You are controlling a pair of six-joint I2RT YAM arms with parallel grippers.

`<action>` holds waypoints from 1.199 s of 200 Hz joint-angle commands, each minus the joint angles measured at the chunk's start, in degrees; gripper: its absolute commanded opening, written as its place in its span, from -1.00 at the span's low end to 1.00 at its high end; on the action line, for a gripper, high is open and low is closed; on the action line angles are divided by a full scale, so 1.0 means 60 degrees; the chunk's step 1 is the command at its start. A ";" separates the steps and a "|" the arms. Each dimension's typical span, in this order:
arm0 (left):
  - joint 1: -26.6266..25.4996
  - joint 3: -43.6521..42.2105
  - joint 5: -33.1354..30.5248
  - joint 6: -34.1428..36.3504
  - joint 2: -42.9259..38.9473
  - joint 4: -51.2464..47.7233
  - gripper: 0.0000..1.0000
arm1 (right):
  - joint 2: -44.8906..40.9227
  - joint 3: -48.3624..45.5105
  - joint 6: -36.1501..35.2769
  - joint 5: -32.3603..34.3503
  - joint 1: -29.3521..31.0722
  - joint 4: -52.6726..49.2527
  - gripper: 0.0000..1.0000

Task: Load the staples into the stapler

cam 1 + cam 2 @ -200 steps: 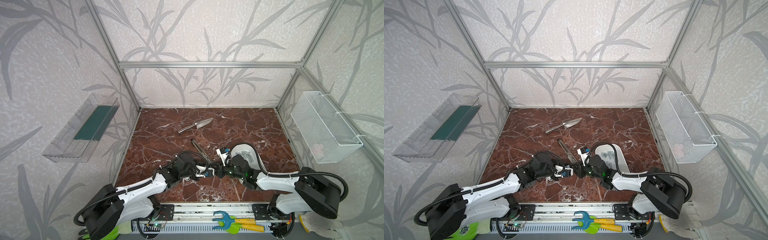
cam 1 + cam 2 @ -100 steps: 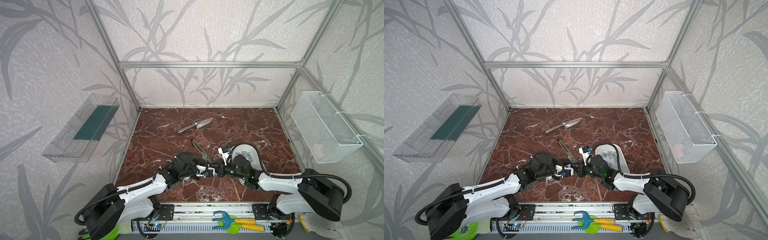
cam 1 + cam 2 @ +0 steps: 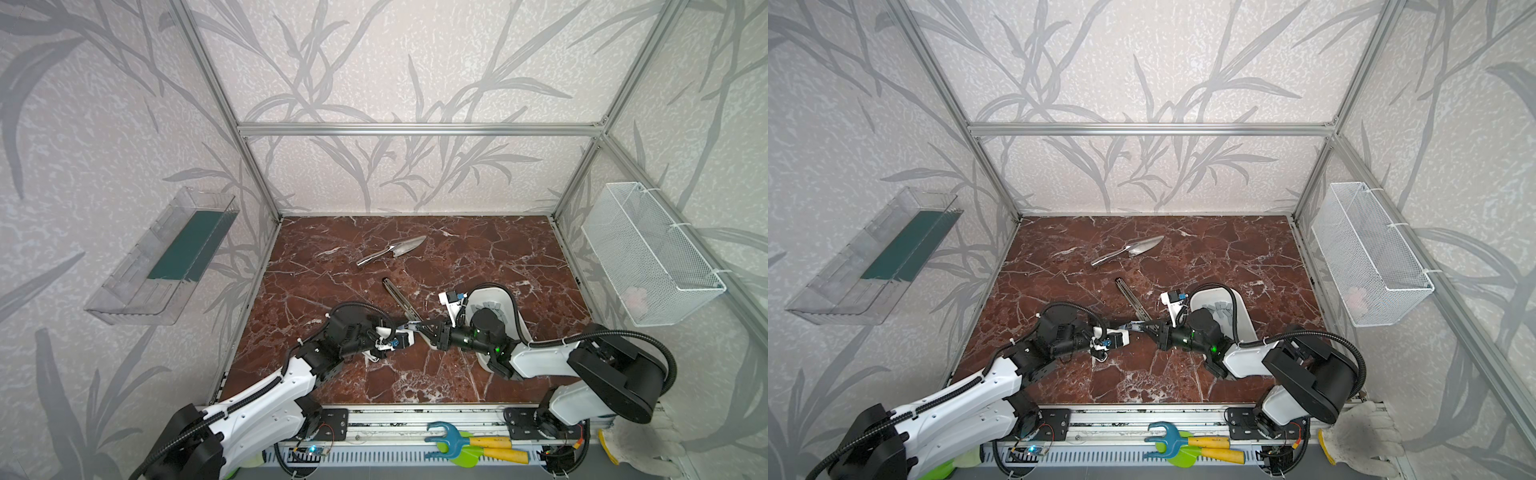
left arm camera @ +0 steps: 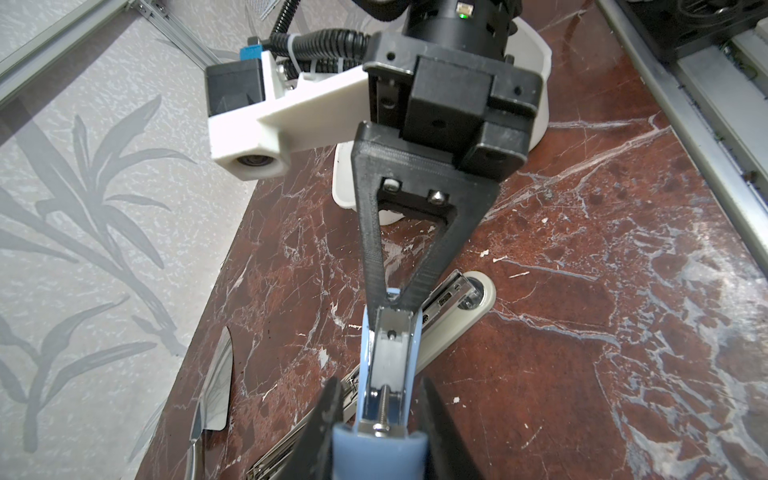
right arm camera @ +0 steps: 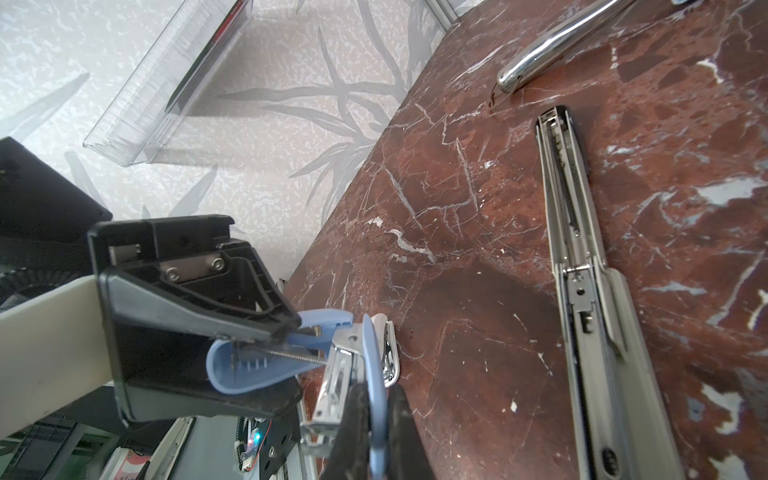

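Right fingers just pinched fully shut on tip of blue stapler; left fingers clamped tight on its body. Two-handed hold, likely to pry magazine open. Staples not yet picked, in white tray behind right arm.

The trowel is lying behind the tabletop stapler; the tray is sitting right of it, holding the staples.

Jaws of right gripper, slightly apart a second ago, now pinch shut on lid tip of blue stapler. Elbow of right arm swings slightly inward, toward bench middle.
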 commanded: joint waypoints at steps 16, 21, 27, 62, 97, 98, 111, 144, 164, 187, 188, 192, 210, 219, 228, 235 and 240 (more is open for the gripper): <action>0.0175 -0.0082 0.0078 -0.0696 -0.0104 0.1618 -0.90 | -0.0520 -0.0571 -0.0166 0.1312 -0.0342 -0.1433 -1.00; 0.0185 -0.0130 -0.0107 -0.0770 -0.0077 0.1758 -0.84 | -0.0617 -0.0602 -0.0181 0.1343 -0.0342 -0.1492 -1.00; 0.0197 -0.0171 -0.0313 -0.0835 -0.0020 0.1923 -0.83 | -0.0729 -0.0626 -0.0184 0.1358 -0.0342 -0.1562 -1.00; 0.0210 -0.0094 -0.1214 -0.1037 0.0200 0.1945 -0.72 | -0.1156 -0.0750 -0.0186 0.1431 -0.0342 -0.1672 -1.00; 0.0220 -0.0056 -0.2883 -0.1437 0.0582 0.2175 -0.55 | -0.1643 -0.0908 -0.0210 0.1692 -0.0342 -0.1946 -1.00; 0.0226 -0.0045 -0.2942 -0.1447 0.0597 0.2185 -0.55 | -0.1666 -0.0902 -0.0217 0.1702 -0.0342 -0.1955 -1.00; 0.0234 0.0001 -0.3482 -0.1512 0.0828 0.2165 -0.44 | -0.1836 -0.0926 -0.0216 0.1720 -0.0342 -0.2057 -1.00; 0.0248 0.0441 -0.4000 -0.1449 0.1653 0.1638 -0.14 | -0.2093 -0.0970 -0.0207 0.1712 -0.0342 -0.2182 -1.00; 0.0259 0.0685 -0.3728 -0.1402 0.2046 0.1529 0.01 | -0.2115 -0.0984 -0.0158 0.1657 -0.0342 -0.2141 -1.00; 0.0258 0.0943 -0.3496 -0.1223 0.2353 0.1402 0.03 | -0.2254 -0.0995 -0.0162 0.1649 -0.0343 -0.2194 -1.00; 0.0252 0.0952 -0.3476 -0.1208 0.2361 0.1410 0.03 | -0.2264 -0.0997 -0.0164 0.1651 -0.0343 -0.2204 -1.00; 0.0260 0.0936 -0.3331 -0.1145 0.2383 0.1446 0.06 | -0.2305 -0.1000 -0.0160 0.1666 -0.0342 -0.2231 -1.00; 0.0207 0.0886 -0.2637 -0.0854 0.2267 0.1534 0.18 | -0.2496 -0.1000 -0.0173 0.1735 -0.0342 -0.2364 -1.00; 0.0192 0.0888 -0.1991 -0.0656 0.2063 0.1293 0.20 | -0.2587 -0.1012 -0.0180 0.1805 -0.0344 -0.2445 -1.00; 0.0160 0.0860 -0.1326 -0.0420 0.1823 0.1061 0.23 | -0.2686 -0.1000 -0.0196 0.1850 -0.0343 -0.2519 -1.00; 0.0106 0.0831 -0.0774 -0.0223 0.1656 0.0895 0.26 | -0.2748 -0.1014 -0.0191 0.1894 -0.0342 -0.2566 -1.00; 0.0059 0.0830 -0.0345 0.0008 0.1551 0.0670 0.28 | -0.2777 -0.1025 -0.0184 0.1914 -0.0342 -0.2572 -1.00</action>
